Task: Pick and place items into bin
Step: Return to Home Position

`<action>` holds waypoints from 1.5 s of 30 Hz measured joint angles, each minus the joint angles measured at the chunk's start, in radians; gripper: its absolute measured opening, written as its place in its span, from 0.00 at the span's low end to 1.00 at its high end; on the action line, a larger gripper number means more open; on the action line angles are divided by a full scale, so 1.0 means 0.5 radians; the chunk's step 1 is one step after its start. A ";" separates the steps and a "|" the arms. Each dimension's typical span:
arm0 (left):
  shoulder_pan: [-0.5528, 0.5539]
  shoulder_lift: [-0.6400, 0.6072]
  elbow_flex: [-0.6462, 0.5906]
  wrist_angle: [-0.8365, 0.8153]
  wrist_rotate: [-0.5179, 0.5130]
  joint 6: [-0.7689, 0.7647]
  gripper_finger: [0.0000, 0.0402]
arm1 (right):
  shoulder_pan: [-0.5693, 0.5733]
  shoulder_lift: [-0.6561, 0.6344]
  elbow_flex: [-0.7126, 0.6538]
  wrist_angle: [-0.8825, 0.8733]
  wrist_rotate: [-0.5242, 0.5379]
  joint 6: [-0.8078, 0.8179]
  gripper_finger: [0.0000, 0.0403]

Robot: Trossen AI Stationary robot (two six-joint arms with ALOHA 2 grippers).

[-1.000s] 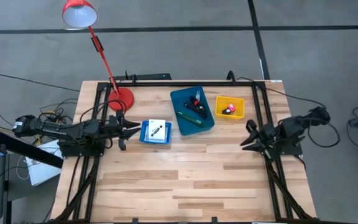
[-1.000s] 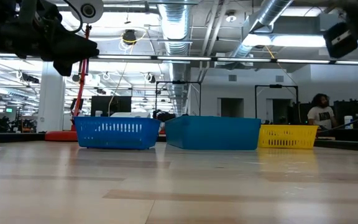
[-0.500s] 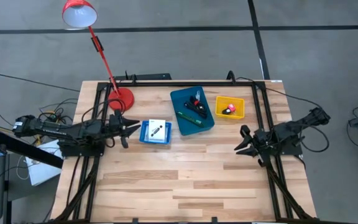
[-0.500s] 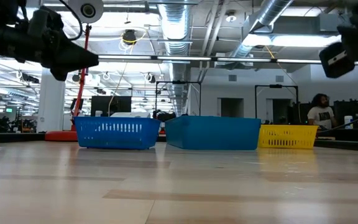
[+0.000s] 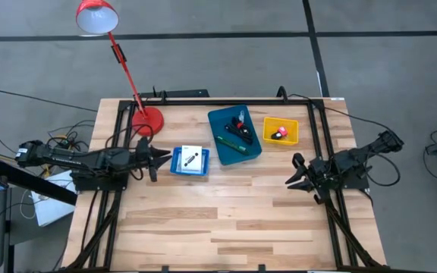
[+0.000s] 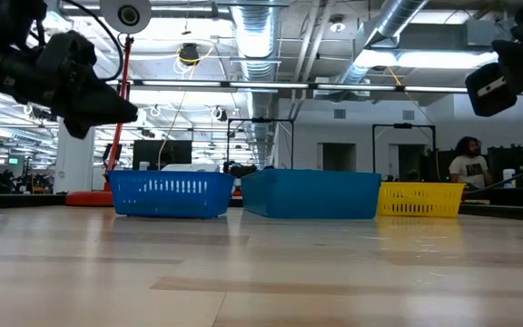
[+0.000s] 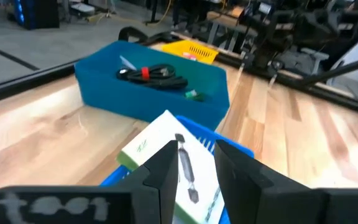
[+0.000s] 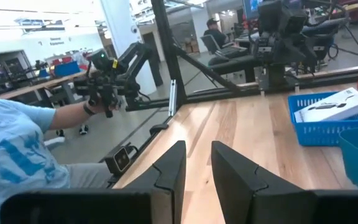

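Right gripper [image 5: 293, 179] is nearest, over the table's [image 5: 226, 220] right side. Fingers a narrow gap apart, holding nothing. Left gripper [image 5: 156, 158] sits just beside the basket [image 5: 174, 163], not touching. Same narrow gap, empty. Box [image 5: 192, 159] lies tilted in that basket, poking above the rim. Next back is the bin [image 5: 220, 123] with the green cable [image 5: 232, 144] and black-red pieces [image 5: 238, 127]. The yellow basket [image 5: 266, 140] holds 1 black item plus the pink bit [image 5: 282, 130]. All 3 containers are loaded and nothing is loose on the wood, so I read both arms as parked for homing. Lamp [image 5: 149, 119] is at back-left. Person [image 6: 466, 163] is beyond the table, uninvolved.
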 joint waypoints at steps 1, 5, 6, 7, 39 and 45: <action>0.000 0.000 0.000 -0.022 0.000 0.000 0.23 | 0.000 0.000 0.000 0.000 0.001 0.010 0.17; 0.000 0.000 0.000 -0.114 0.001 -0.002 0.23 | 0.000 -0.002 0.000 -0.001 0.002 0.010 0.17; 0.000 0.000 0.000 -0.132 0.001 -0.002 0.23 | 0.000 -0.002 0.000 -0.001 0.002 0.010 0.17; 0.000 -0.001 0.000 -0.149 0.002 -0.002 0.23 | 0.000 -0.002 0.000 -0.001 0.002 0.010 0.17; 0.001 0.000 0.010 -0.511 0.005 -0.003 0.23 | 0.000 -0.002 0.000 -0.004 0.005 0.012 0.17; 0.001 0.000 0.010 -0.512 0.005 -0.003 0.23 | 0.000 -0.002 0.000 -0.004 0.005 0.012 0.17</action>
